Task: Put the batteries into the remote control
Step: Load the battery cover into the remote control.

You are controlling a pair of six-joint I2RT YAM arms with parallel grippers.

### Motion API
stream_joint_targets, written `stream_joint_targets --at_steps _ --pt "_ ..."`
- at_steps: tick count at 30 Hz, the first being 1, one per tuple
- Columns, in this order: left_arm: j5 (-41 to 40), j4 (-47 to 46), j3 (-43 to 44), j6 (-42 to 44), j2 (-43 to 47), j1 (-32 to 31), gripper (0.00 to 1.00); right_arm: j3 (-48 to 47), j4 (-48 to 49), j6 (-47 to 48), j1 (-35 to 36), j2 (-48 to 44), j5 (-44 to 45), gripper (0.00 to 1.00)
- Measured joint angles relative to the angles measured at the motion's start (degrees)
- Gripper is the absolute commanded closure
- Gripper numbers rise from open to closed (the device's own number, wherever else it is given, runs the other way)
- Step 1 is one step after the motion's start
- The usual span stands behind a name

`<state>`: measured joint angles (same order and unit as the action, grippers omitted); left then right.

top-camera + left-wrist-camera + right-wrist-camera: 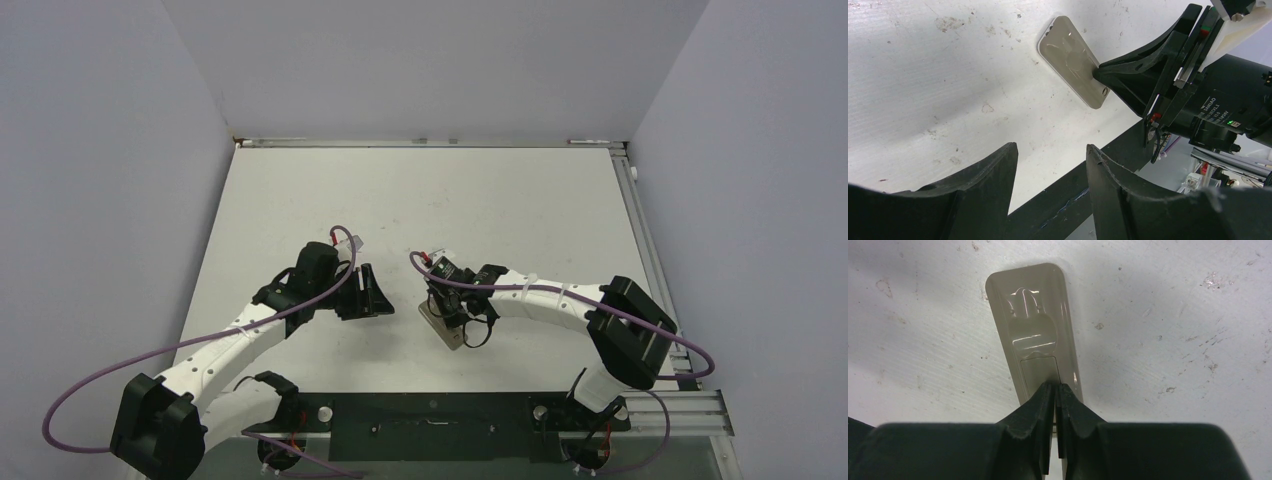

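The remote control lies back side up on the white table, between the two arms. It shows beige-grey in the right wrist view, with a rectangular cover panel outlined on its back, and it also shows in the left wrist view. My right gripper is shut, and its tips rest on the near end of that panel. My left gripper is open and empty, apart from the remote and to its left. No batteries are in view.
A black base plate runs along the table's near edge. An aluminium rail runs along the right edge. Grey walls close in the left, back and right sides. The tabletop is scuffed white.
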<state>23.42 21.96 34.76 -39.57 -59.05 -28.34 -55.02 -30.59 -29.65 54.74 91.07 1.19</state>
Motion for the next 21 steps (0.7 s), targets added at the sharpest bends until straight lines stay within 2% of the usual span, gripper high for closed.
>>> stream_joint_targets --at_steps 10,16,21 --pt "-0.02 0.02 0.00 0.00 0.00 0.02 0.49 -0.04 -0.72 0.02 0.00 -1.16 0.85 0.85" --pt "-0.44 1.11 0.00 0.20 0.70 0.02 0.45 -0.26 -1.20 0.22 -0.02 -3.63 2.67 0.74" --pt "-1.68 3.67 0.87 1.18 1.90 0.39 0.42 -0.28 -1.27 0.52 -0.37 -6.05 4.92 0.59"
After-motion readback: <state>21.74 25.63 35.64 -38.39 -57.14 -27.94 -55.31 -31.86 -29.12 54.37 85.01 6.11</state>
